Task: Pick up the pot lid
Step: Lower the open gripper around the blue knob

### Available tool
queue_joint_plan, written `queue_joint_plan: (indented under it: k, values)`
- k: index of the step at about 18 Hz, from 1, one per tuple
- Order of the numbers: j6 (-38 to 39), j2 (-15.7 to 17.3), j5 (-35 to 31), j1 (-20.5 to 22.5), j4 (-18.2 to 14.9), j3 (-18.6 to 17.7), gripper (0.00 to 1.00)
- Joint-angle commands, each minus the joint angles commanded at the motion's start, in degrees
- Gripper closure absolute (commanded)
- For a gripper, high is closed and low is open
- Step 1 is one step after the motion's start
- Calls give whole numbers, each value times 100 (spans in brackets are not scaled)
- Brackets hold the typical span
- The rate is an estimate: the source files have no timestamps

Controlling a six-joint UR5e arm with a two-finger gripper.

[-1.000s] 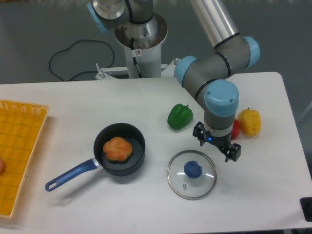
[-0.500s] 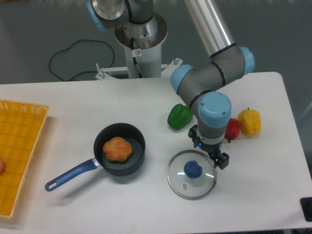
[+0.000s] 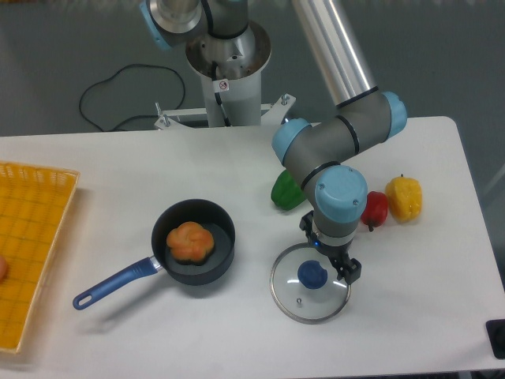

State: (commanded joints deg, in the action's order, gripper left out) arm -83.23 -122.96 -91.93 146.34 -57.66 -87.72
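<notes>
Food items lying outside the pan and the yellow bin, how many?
3: green item, left of the tool in the picture; red item, right of it; yellow item, beyond the red. The tool may hide more.

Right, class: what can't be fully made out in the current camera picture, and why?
All in the camera view:
Lid: part of its upper rim, behind the gripper.
Green pepper: right side, behind the gripper.
Yellow crate: left part, cut off by the left edge.
Black object: right part, cut off by the right edge.
Gripper contact with the lid: cannot tell; one view gives little depth.
</notes>
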Motion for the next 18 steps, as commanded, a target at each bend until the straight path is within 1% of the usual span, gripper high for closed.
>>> queue_joint_plan:
  k: [7, 18]
  values:
    - [255, -132, 0, -141, 9, 158, 0]
    - [501, -211, -264, -273, 18, 150, 0]
